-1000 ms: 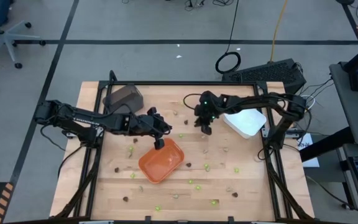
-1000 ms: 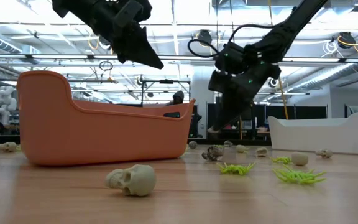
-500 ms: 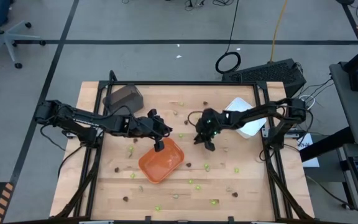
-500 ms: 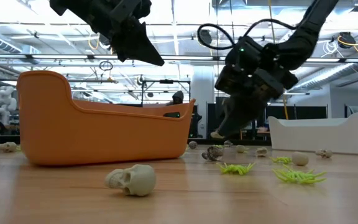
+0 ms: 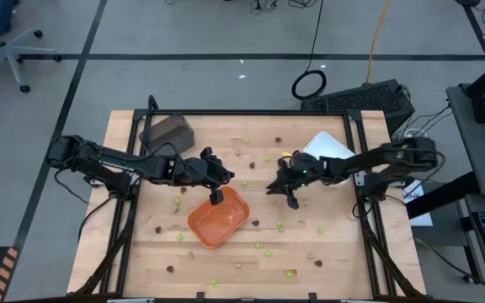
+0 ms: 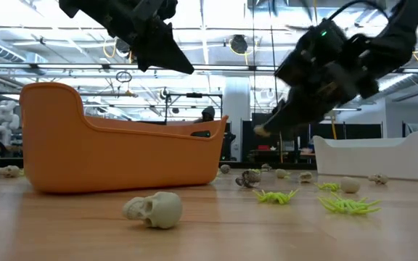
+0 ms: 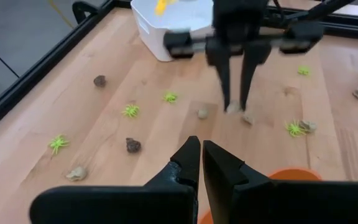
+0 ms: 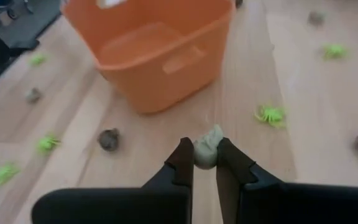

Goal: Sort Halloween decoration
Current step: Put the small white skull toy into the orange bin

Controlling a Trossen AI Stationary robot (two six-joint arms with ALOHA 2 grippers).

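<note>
The right gripper (image 8: 205, 163) pinches a tan-grey piece (image 8: 206, 148) in the air near the table's (image 5: 343, 261) middle. The left gripper (image 5: 215, 196), closed on nothing, hangs over the orange tray (image 5: 213, 225).

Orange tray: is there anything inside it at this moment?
In the right wrist view the orange tray shows a bare floor with nothing in the part visible. Its near wall hides the closest strip, and the left hand above covers part of it from overhead.
</note>
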